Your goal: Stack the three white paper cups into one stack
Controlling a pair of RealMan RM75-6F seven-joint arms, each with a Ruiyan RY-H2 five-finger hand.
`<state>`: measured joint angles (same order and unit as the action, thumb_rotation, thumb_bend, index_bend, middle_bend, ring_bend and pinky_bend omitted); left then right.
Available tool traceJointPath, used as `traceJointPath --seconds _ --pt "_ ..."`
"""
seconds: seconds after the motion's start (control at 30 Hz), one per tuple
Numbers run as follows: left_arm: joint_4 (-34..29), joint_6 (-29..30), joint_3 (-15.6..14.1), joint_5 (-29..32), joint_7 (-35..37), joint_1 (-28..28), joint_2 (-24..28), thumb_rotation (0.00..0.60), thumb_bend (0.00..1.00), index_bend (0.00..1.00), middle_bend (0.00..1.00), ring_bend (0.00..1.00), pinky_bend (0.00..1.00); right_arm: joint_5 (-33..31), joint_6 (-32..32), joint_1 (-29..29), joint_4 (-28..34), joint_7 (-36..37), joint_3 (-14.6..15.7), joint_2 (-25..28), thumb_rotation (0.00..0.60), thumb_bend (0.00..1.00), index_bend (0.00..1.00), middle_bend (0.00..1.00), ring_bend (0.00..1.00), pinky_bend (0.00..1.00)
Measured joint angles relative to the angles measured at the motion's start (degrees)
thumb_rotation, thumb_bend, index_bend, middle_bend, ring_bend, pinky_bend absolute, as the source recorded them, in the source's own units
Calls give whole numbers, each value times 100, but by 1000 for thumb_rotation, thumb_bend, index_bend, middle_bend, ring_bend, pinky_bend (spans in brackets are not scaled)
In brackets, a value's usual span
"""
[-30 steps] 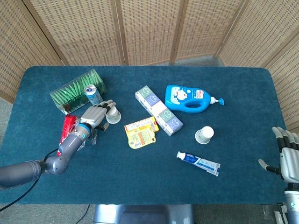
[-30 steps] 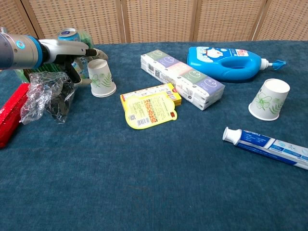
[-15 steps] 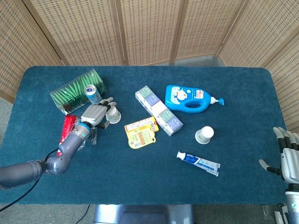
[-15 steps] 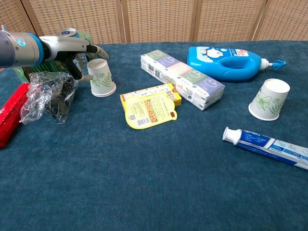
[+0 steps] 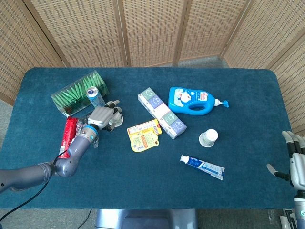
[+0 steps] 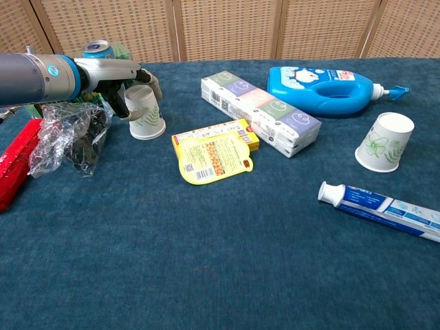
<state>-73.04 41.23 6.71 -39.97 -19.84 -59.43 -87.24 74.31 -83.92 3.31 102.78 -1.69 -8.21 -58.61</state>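
An upside-down white paper cup (image 6: 146, 115) with a green leaf print stands at the table's left. My left hand (image 6: 117, 74) reaches over it: fingers curl round its far side and top, the thumb lies against its near left side, and it leans a little. In the head view that hand (image 5: 102, 117) covers most of the cup. A second leaf-print cup (image 6: 383, 141) stands upside down at the right (image 5: 208, 137), nothing touching it. I see no third cup. My right hand (image 5: 296, 164) hangs off the table's right edge with its fingers spread and holds nothing.
Crumpled clear plastic (image 6: 65, 137) and a red packet (image 6: 15, 161) lie left of the held cup, with a can (image 6: 96, 49) and green box (image 5: 78, 93) behind. A yellow packet (image 6: 213, 152), tissue packs (image 6: 260, 113), blue bottle (image 6: 323, 89) and toothpaste (image 6: 381, 206) fill the middle and right.
My left hand has moved right over the upside-down cup and closed its fingers round it; the cup now leans slightly. The right hand has stayed at about the same height.
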Motion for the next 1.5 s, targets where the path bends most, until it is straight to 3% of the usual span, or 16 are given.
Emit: traceJointPath --seconds 0.13,0.57,0.83,1.1,1.5 --pt "8 128 7 -68 -76 34 -30 600 520 419 315 346 647 6 -2 -7 -1 23 2 1 600 208 0 5 0 45" --pt "-465 298 207 -363 152 196 270 600 520 421 333 358 657 16 88 54 1 43 -20 -13 600 210 0 5 0 44" --pt "-1304 555 470 -1031 656 364 553 600 520 422 332 358 656 92 202 154 17 -11 -16 -15 600 209 0 5 0 44" --pt "-2381 449 592 -1538 987 419 1047 600 517 422 330 356 653 169 246 213 50 -44 -7 -7 600 209 0 5 0 45" --pt "-3043 16 546 -2203 1224 214 1133 600 516 421 325 347 645 260 162 170 58 28 34 21 600 207 0 5 0 45"
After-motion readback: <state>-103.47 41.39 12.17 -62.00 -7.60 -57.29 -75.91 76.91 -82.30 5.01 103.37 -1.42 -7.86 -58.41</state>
